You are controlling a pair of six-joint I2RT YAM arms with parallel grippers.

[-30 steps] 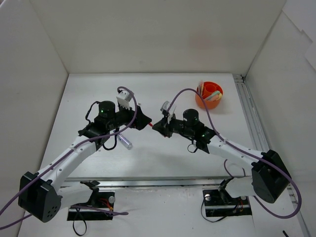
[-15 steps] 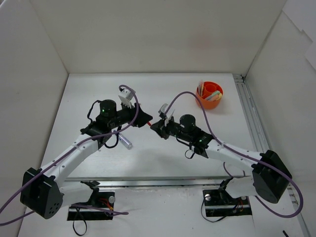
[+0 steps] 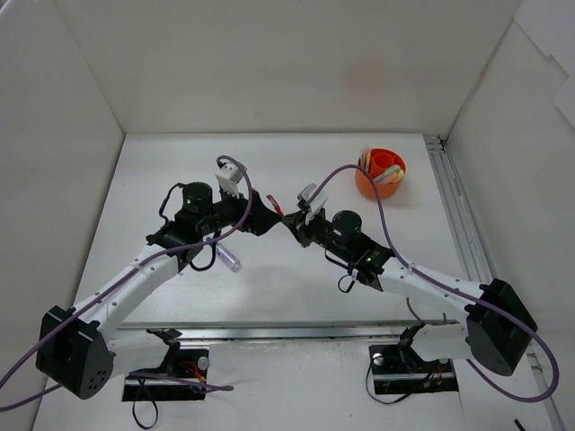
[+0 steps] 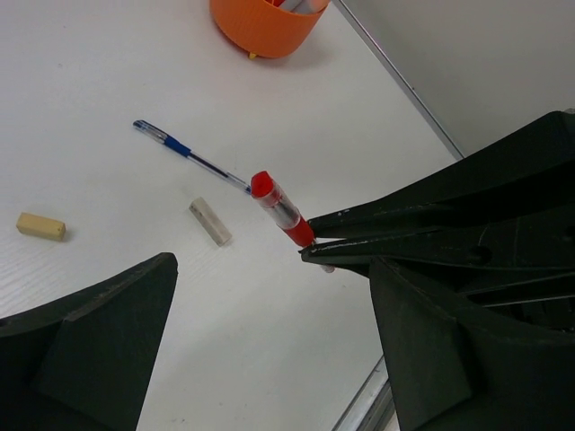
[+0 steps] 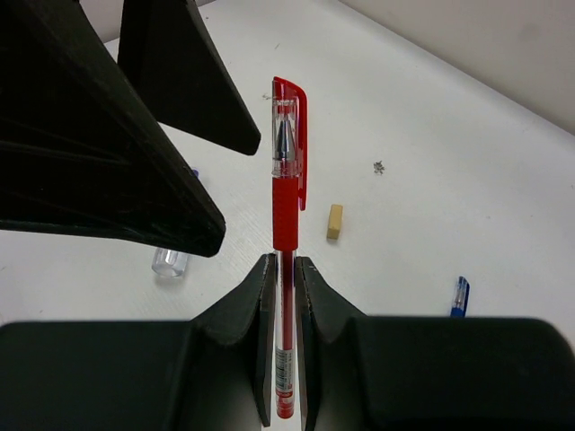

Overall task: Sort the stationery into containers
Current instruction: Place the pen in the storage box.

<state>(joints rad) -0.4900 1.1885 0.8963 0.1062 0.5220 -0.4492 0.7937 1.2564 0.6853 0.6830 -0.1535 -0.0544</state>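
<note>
1. A white table (image 3: pixel 296 287) is boxed in by white walls. The overhead view shows one orange pot (image 3: pixel 380 175) at the far right, holding items too small to count.
2. The right wrist view shows the right gripper (image 5: pixel 285 265) clamped on one red pen (image 5: pixel 286 193), cap outward.
3. In the left wrist view, the left gripper (image 4: pixel 274 278) is spread wide and holds nothing. Beyond it lie one blue pen (image 4: pixel 189 154) and two beige stubs (image 4: pixel 41 226).
4. One clear tube (image 5: pixel 171 261) lies on the table, out of the left wrist view.
</note>
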